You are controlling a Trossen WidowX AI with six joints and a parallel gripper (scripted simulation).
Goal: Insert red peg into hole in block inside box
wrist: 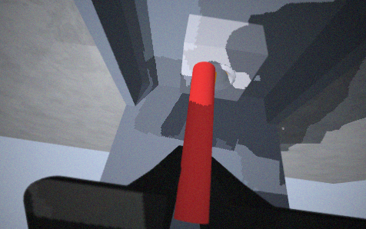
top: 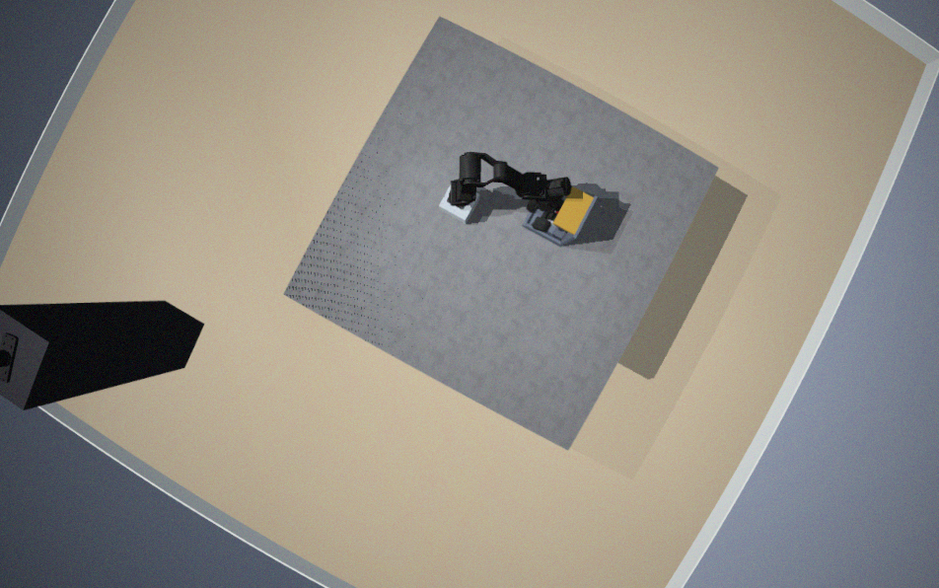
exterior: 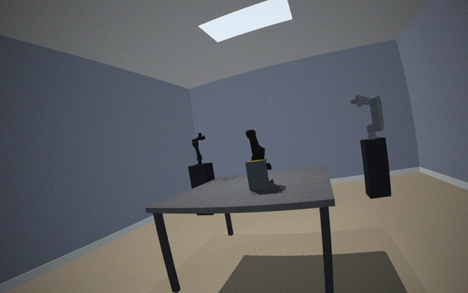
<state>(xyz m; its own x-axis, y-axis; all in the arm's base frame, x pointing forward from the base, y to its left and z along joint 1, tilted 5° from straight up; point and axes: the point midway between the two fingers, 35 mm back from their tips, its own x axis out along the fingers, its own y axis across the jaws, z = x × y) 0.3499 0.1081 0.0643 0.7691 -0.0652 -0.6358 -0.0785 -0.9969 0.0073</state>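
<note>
The red peg [wrist: 200, 127] is held between the fingers of my gripper [wrist: 189, 153] [top: 553, 209], which is shut on it. In the wrist view the peg's far end overlaps the pale block [wrist: 215, 34], just left of the round hole [wrist: 221, 81] and partly in front of it. Whether the end is above the hole or touching the block cannot be told. The gripper is at the open front of the blue-grey box [top: 547, 237] [exterior: 257, 176], close to the edge of the yellow roof [top: 575, 211] [exterior: 258, 160]. The box hides the fingers in the exterior view.
The box's side walls [wrist: 123, 46] [wrist: 304, 58] flank the block in the wrist view. The arm's wrist overlaps a roof corner in the top view; contact cannot be told. The box stands on the grey table [top: 484, 311] [exterior: 207, 198]. Other arms stand on black pedestals [exterior: 375, 168] [exterior: 201, 174] beyond the table.
</note>
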